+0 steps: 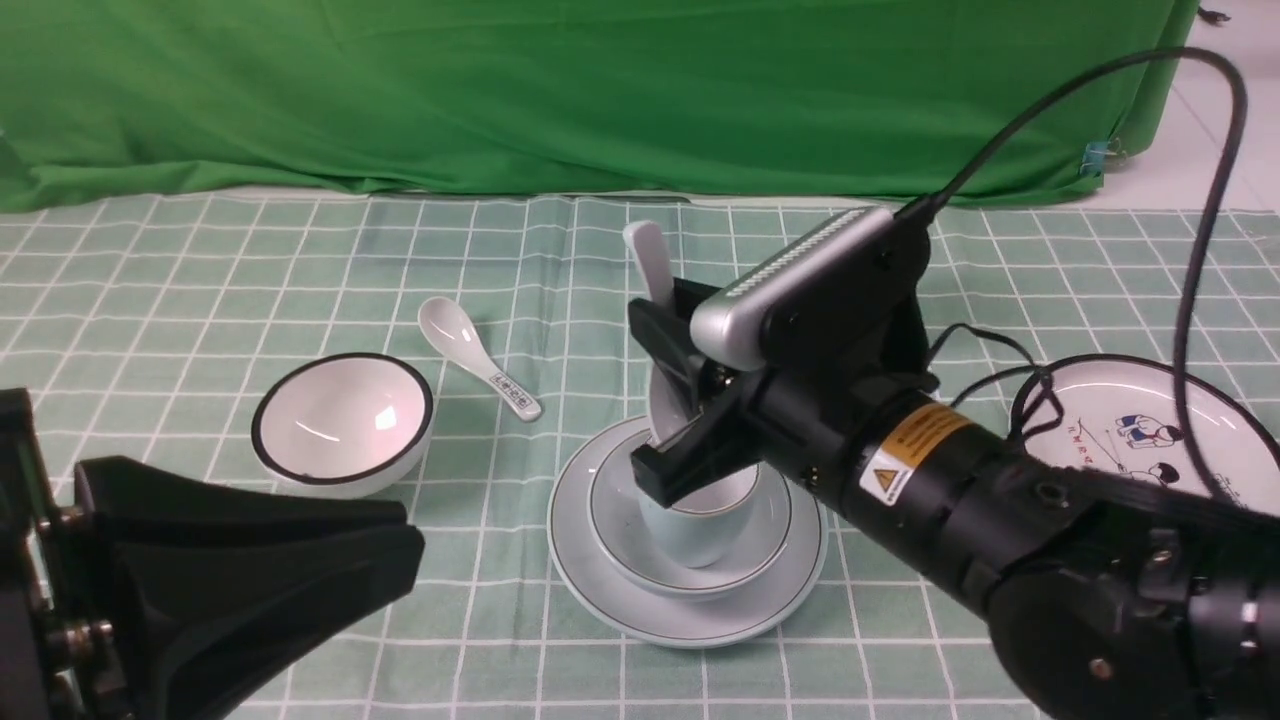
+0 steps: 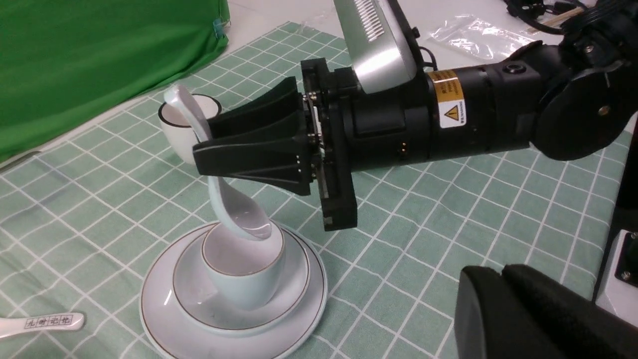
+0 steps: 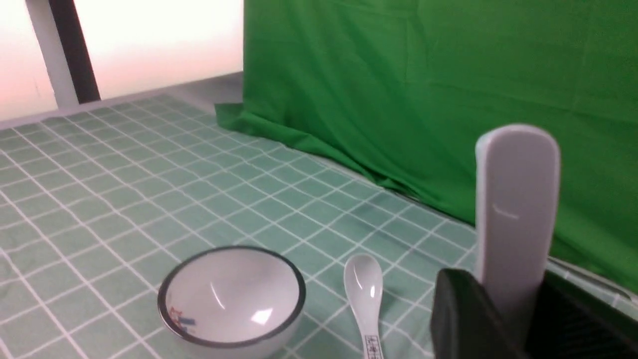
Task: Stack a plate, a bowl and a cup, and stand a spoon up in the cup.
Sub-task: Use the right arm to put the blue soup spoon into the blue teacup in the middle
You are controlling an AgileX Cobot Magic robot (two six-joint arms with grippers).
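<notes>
The pale plate [image 1: 805,590] lies at the table's middle front, with the pale bowl [image 1: 772,548] on it and the pale cup [image 1: 690,535] upright in the bowl. My right gripper [image 1: 648,400] is shut on the plain white spoon [image 1: 648,262], handle pointing up. The left wrist view shows the spoon [image 2: 239,219] with its scoop at the mouth of the cup [image 2: 244,284], and the right gripper [image 2: 204,142] clamped on the handle. In the right wrist view the handle [image 3: 516,199] rises between the jaws. My left gripper [image 1: 405,545] stays shut and empty at the front left.
A white black-rimmed bowl [image 1: 343,420] and a spoon with printed marks [image 1: 480,357] lie left of the stack. A cartoon plate [image 1: 1130,420] sits at the right under the right arm. A black-rimmed cup [image 2: 172,124] stands behind the held spoon. Green cloth hangs at the back.
</notes>
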